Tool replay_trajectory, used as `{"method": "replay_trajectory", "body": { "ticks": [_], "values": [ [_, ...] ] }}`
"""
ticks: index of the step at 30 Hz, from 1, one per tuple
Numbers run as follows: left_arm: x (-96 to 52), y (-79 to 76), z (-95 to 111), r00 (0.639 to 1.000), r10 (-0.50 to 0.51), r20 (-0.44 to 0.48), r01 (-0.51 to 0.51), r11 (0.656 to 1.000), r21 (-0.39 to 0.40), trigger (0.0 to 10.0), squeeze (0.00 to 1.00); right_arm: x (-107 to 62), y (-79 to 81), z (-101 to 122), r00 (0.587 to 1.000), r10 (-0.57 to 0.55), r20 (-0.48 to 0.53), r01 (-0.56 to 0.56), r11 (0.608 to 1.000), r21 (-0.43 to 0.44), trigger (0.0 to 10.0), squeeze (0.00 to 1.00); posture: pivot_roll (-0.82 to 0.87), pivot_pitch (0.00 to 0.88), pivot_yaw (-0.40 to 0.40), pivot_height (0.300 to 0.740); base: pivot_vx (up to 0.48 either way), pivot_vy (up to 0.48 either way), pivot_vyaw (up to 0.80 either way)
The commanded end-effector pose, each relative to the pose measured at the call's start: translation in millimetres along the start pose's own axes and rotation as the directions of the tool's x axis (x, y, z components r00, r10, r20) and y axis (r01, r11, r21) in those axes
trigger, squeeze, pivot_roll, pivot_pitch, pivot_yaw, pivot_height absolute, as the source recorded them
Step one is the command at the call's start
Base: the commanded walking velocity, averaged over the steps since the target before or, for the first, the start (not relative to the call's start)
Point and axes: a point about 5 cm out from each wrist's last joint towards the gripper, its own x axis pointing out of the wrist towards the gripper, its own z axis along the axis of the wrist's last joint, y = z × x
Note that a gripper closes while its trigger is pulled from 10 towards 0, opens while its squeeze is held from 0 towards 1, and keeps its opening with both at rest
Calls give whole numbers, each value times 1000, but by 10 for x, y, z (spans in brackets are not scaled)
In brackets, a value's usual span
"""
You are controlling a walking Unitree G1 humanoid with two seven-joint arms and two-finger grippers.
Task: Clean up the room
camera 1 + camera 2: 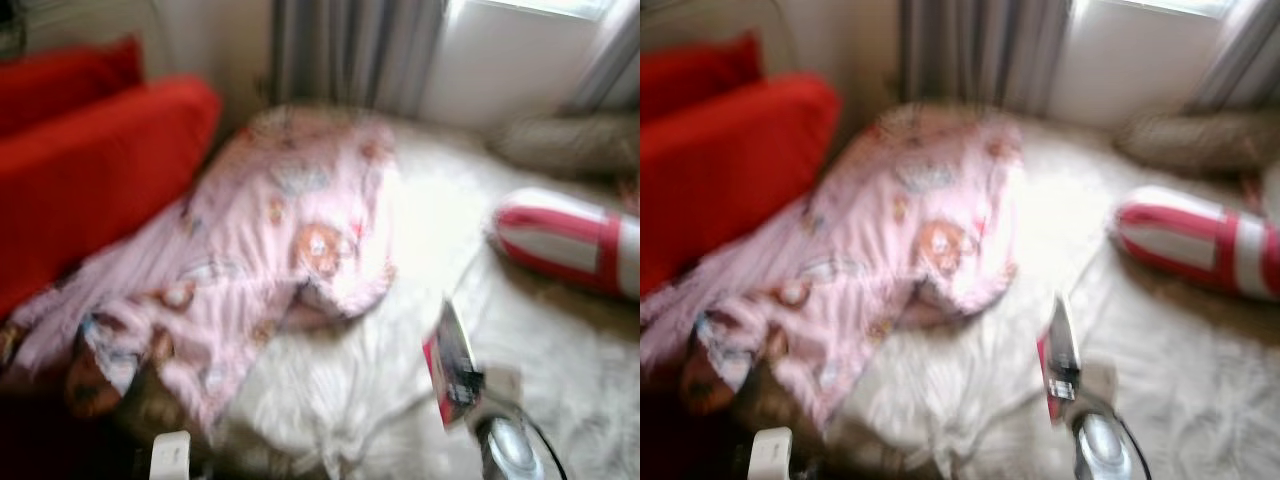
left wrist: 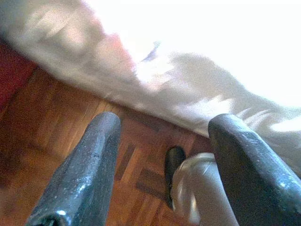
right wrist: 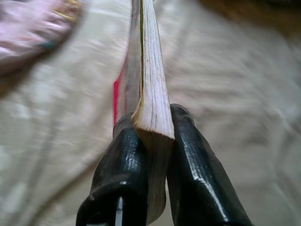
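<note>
A blurred view looks down on a bed (image 1: 560, 380) covered with a crumpled cream sheet. Spread across its left half lies a pale pink fabric blanket printed with small cartoon figures (image 1: 270, 250), one end hanging off toward the dark floor. To the left stands a bright red upholstered sofa (image 1: 90, 160) with a red cushion on top. On the right side of the bed rests a long red-and-white striped bolster-shaped cushion (image 1: 565, 240), its far end cut off by the edge of the picture. Beyond it sits a brownish, shaggy-looking pillow (image 1: 570, 140), too blurred to identify with confidence. Grey curtains (image 1: 350, 50) hang beside a bright window behind the bed.

Low on the right, the right gripper (image 3: 153, 141) is held over the bed with its two black fingers closed on a thin paperback book with a red cover and pale page edges (image 3: 150, 70). The book stands upright on its edge, clamped at its lower end, spine and pages seen end-on in the right wrist view.

The left gripper (image 2: 164, 155) hangs low over reddish-brown wooden parquet flooring (image 2: 61, 136), beside the pale bedding that hangs off the bed. Its two dark fingers are spread apart with nothing between them.
</note>
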Motion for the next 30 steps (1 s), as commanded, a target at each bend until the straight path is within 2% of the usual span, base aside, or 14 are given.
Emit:
{"method": "replay_trajectory", "body": {
  "ticks": [1,7,30],
  "values": [
    [-16,-88,-68,999,-23,-23,23,1000,1,10000,0,1,-57,38,1000,-19,25,19,1000,10,10000,0,132,86,-80,740,0,-386,-756],
    [-11,-74,-54,1000,-20,-21,20,1000,3,10000,0,2,-4,45,999,-12,40,12,1000,5,10000,0,131,102,-79,740,0,-384,-650],
    [-4,-63,-35,1000,-15,-16,15,1000,1,10000,0,18,106,93,997,42,72,-41,999,-15,10000,0,126,131,-74,740,0,-371,0]
  ]
}}
